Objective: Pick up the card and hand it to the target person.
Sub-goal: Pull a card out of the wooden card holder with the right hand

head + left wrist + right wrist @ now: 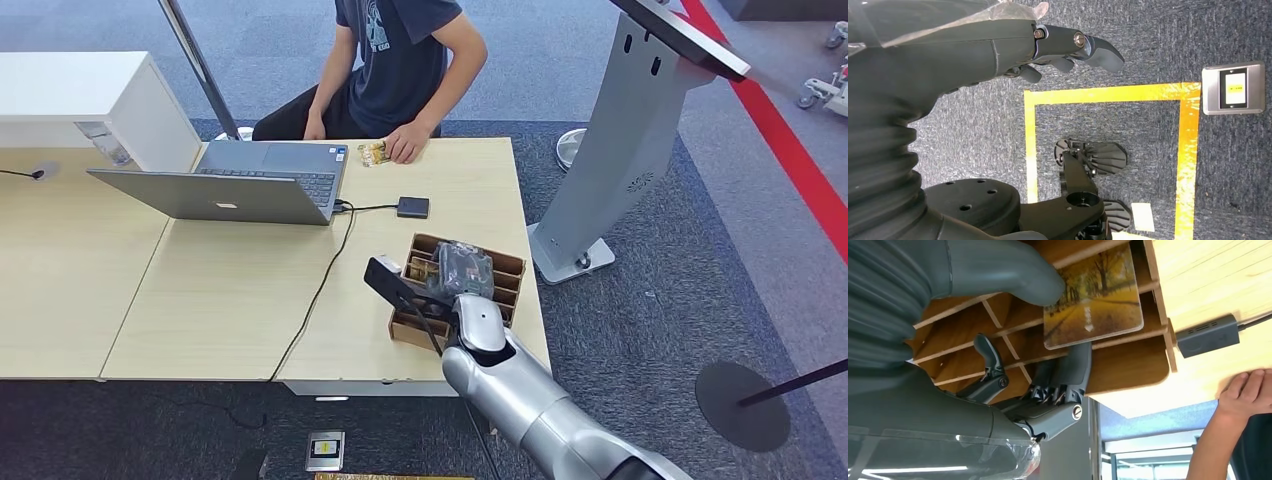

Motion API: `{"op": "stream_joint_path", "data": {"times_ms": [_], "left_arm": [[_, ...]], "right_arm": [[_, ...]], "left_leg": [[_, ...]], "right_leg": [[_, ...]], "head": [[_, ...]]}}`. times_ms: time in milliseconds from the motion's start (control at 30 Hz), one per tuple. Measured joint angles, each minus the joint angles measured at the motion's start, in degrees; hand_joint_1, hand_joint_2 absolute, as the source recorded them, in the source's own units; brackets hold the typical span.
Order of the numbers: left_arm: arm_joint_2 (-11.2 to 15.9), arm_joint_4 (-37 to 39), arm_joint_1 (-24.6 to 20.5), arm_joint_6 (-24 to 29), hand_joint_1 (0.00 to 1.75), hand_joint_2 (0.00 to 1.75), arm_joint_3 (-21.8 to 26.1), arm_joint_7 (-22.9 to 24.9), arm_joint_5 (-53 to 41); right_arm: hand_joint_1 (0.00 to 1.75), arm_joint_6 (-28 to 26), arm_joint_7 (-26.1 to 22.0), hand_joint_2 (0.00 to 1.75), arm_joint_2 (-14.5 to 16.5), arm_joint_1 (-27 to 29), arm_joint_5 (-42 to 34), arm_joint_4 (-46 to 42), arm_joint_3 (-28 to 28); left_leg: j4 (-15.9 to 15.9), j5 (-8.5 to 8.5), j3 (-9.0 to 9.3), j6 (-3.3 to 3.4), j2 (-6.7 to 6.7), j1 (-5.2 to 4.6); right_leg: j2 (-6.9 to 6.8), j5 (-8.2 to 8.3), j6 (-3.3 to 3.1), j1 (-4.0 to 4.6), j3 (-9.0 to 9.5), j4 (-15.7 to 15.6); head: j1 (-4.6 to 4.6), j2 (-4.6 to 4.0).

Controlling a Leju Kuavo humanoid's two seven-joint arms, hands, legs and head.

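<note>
The card [1092, 299], printed with an autumn tree avenue, stands in a slot of the wooden organizer [505, 268] on the desk [230, 290]. The right hand [1048, 365] pinches it, thumb on its face and fingers [1075, 367] behind. The left hand [1058, 47] hangs over carpet, fingers loosely curled, holding nothing. A person [400, 60] sits behind the laptop [240, 185].

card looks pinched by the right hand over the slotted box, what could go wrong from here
1. The right hand holds the card only near one edge, between thumb and fingers, so it may slip or twist as it lifts.
2. The card still sits among the wooden box dividers; it could catch and drag the box.
3. The handover path crosses the black cable and the small black device, which the arm might snag.
</note>
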Motion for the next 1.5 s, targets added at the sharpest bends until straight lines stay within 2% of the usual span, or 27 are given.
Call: {"op": "stream_joint_path", "data": {"times_ms": [200, 333, 533, 733, 1267, 1500], "left_arm": [[0.0, 0.0, 0.0, 0.0, 0.0, 1.75, 0.0, 0.0, 0.3], [0.0, 0.0, 0.0, 0.0, 0.0, 1.75, 0.0, 0.0, 0.3], [0.0, 0.0, 0.0, 0.0, 0.0, 1.75, 0.0, 0.0, 0.3], [0.0, 0.0, 0.0, 0.5, 0.0, 1.75, 0.0, 0.0, -0.2], [0.0, 0.0, 0.0, 2.2, 0.0, 1.75, -0.1, -0.6, 0.3], [0.0, 0.0, 0.1, 2.0, 0.0, 1.75, -0.1, -0.9, 0.8]], "right_arm": [[1.03, 0.6, 0.1, 1.75, 0.0, 0.1, -0.4, -0.5, 0.0], [1.21, 0.7, 0.0, 1.75, 0.0, 0.1, -0.5, -0.6, 0.0], [1.25, 0.7, 0.1, 1.75, 0.0, 0.0, -0.6, -0.6, 0.0], [1.48, 0.7, 0.2, 1.75, -0.1, 0.1, -0.8, -0.6, 0.0], [1.5, 0.6, 0.3, 1.75, -0.5, 0.5, -1.6, -2.1, 0.0], [1.5, 1.3, 1.8, 1.75, -1.7, 1.7, -2.9, -7.1, 0.0]], "left_leg": [[0.0, 0.0, 0.0, 0.0, 0.0, 0.0], [0.0, 0.0, 0.0, 0.0, 0.0, 0.0], [0.0, 0.0, 0.0, 0.0, 0.0, 0.0], [0.0, 0.0, 0.0, 0.0, 0.0, 0.0], [0.0, 0.0, -0.01, 0.0, 0.0, 0.0], [0.0, 0.0, -0.04, 0.0, 0.0, 0.0]], "right_leg": [[0.0, 0.0, 0.0, 0.0, 0.0, 0.0], [0.0, 0.0, 0.0, 0.0, 0.0, 0.0], [0.0, 0.0, 0.0, 0.0, 0.0, 0.0], [0.0, 0.0, 0.0, 0.0, 0.0, 0.0], [0.0, 0.0, 0.0, 0.0, -0.01, 0.0], [0.0, 0.0, 0.0, 0.0, -0.05, 0.0]], "head": [[0.0, 0.0], [0.0, 0.0], [0.0, 0.0], [0.0, -0.01], [0.0, -0.01], [0.0, 0.0]]}}
